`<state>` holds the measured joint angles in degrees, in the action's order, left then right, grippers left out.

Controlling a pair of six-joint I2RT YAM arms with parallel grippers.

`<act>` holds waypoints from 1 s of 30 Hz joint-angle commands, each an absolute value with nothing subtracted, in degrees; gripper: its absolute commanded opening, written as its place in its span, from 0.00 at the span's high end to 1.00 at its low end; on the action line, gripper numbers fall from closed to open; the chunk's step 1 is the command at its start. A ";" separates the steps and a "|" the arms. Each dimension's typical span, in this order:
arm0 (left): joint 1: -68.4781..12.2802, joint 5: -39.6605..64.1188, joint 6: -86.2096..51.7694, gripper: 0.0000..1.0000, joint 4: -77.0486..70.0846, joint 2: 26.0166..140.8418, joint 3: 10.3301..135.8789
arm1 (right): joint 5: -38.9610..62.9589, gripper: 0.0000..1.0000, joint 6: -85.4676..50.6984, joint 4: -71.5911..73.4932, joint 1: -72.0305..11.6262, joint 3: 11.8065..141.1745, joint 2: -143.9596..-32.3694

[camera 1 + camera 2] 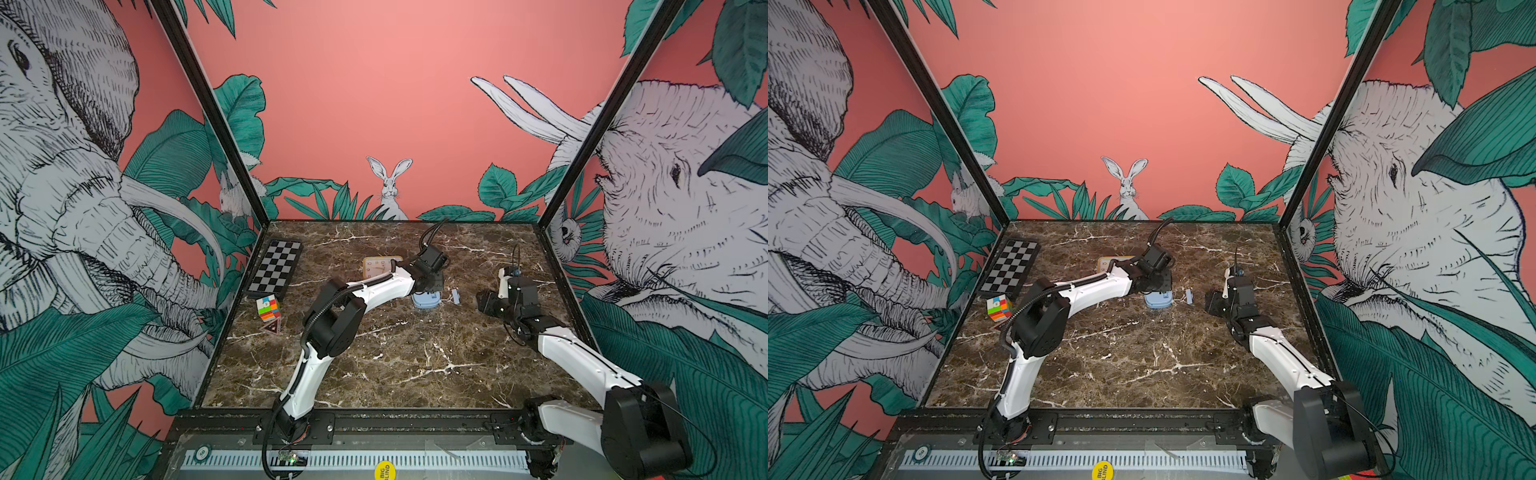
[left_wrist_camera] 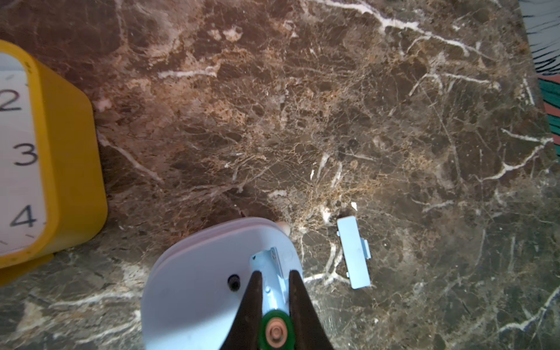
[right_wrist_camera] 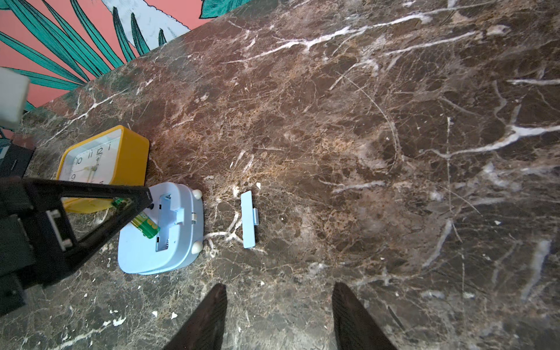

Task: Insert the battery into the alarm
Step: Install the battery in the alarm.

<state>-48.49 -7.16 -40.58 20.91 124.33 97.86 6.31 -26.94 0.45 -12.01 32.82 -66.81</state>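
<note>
- Battery (image 2: 275, 331), a green cylinder with a copper-coloured end cap, sits pinched between the narrowly spaced black tapered fingers (image 2: 251, 303) of the left gripper (image 2: 275, 275), which is clamped on its sides.
- Seen from the right wrist, the battery (image 3: 145, 225) slants down over the alarm (image 3: 142, 257). Its lower end is at the edge of the open recess (image 3: 165, 218), and contact cannot be told.
- The alarm is a pale blue, smooth plastic shell with rounded corners, lying face down near the middle of the table (image 3: 363, 151). Two small rounded cream feet (image 3: 197, 194) stick out from one side.
- The recess is a long rectangular slot with metal contacts at its ends, and nothing is seated in it.
- A flat, pale blue oblong cover (image 3: 249, 219) with a small tab lies on the marble just beside the alarm, apart from it.
- The right gripper (image 3: 278, 286) hangs over bare marble with its dark fingers spread wide and holding nothing, well apart from the alarm.
- A yellow clock (image 3: 133, 157), a rounded square with a white numbered dial, stands just behind the alarm.
- The tabletop is glossy brown marble veined in white.
- In a top view, a black-and-white chequered board (image 1: 275, 269) and a multicoloured puzzle cube (image 1: 268, 308) rest at the table's left edge.
</note>
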 commanded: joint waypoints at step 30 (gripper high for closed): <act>-52.23 -18.54 -44.77 0.85 30.98 126.88 105.58 | 6.89 0.45 -23.79 -0.76 -12.28 31.91 -63.97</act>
